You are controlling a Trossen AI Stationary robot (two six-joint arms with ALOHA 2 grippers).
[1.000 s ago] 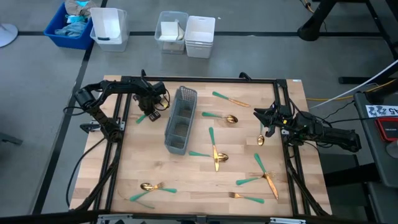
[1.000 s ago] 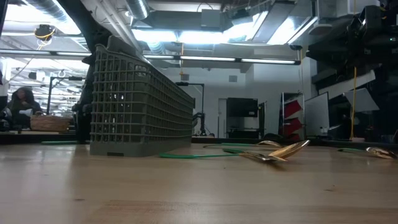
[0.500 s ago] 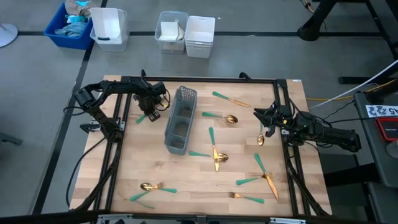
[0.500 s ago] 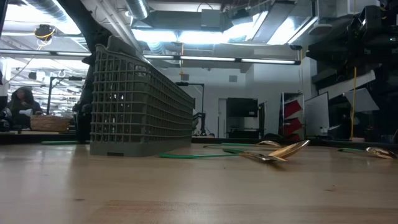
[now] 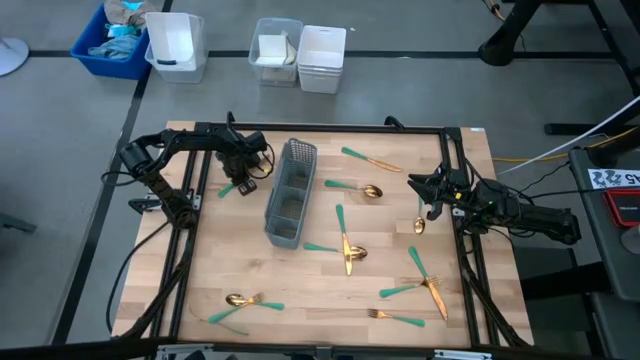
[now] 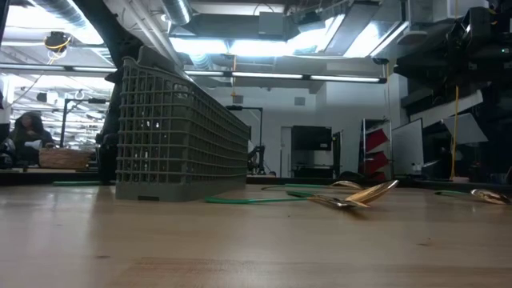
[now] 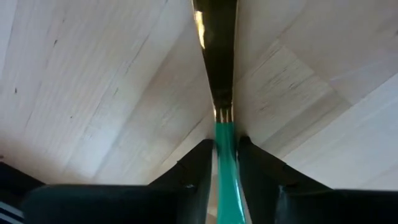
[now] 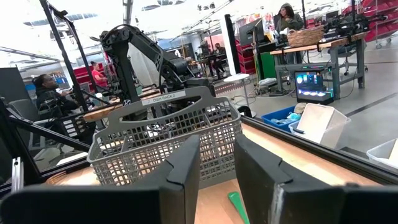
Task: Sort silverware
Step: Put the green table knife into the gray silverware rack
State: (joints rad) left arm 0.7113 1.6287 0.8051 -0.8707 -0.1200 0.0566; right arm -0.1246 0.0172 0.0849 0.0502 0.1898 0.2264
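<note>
Wooden table (image 5: 300,290) carries scattered silverware (image 5: 345,245); at ten o'clock, the left gripper (image 7: 222,163) pinches one piece's slim teal handle (image 7: 225,186), stiff, light, probably slippery. Right gripper (image 8: 216,165) waits parted at three o'clock.

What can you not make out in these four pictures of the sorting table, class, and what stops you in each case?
- Left wrist view: the piece between the left gripper's fingers is cut off by the top edge, so fork, spoon or knife is unclear.
- High view: the caddy's contents are too small to tell.
- Low view: the left gripper is partly hidden by the caddy.
- Right wrist view: the right gripper's fingers hide most of a green handle.
</note>
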